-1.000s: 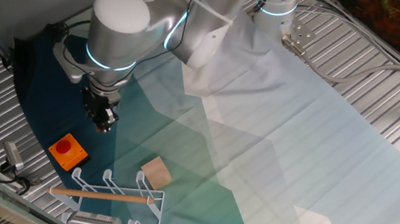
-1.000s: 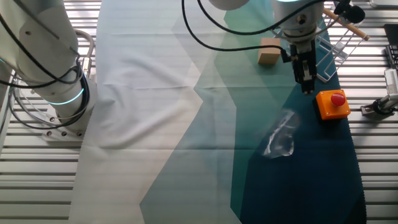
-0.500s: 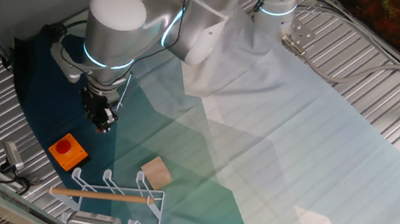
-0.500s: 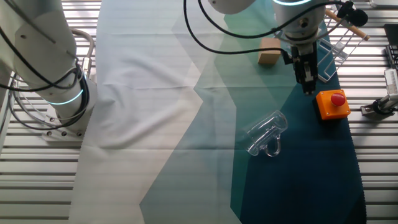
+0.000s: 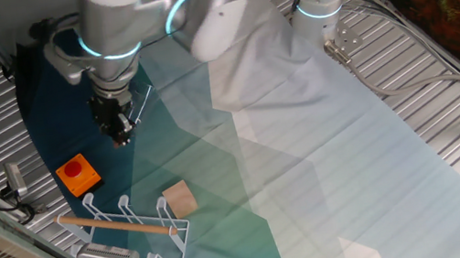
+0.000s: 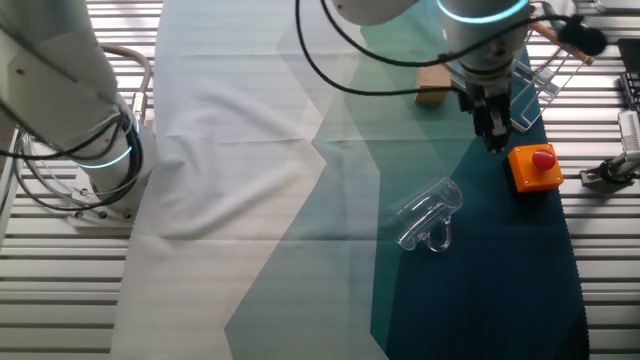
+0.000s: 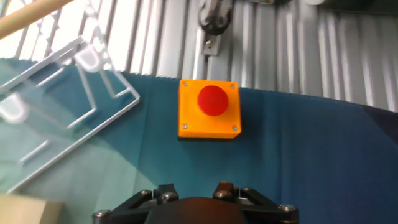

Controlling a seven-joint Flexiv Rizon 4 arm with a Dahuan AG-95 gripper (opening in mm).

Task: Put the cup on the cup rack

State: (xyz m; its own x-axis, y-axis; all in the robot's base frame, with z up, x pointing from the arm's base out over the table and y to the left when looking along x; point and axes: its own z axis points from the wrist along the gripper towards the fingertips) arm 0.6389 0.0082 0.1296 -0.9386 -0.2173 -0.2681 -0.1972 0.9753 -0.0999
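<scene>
Teal cloth underlies empty, half-open gripper.

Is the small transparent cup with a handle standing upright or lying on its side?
Lying on its side: the cup rests lengthwise on the cloth, handle toward the camera.

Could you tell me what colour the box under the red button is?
Orange box, clearest in the hand view.
</scene>
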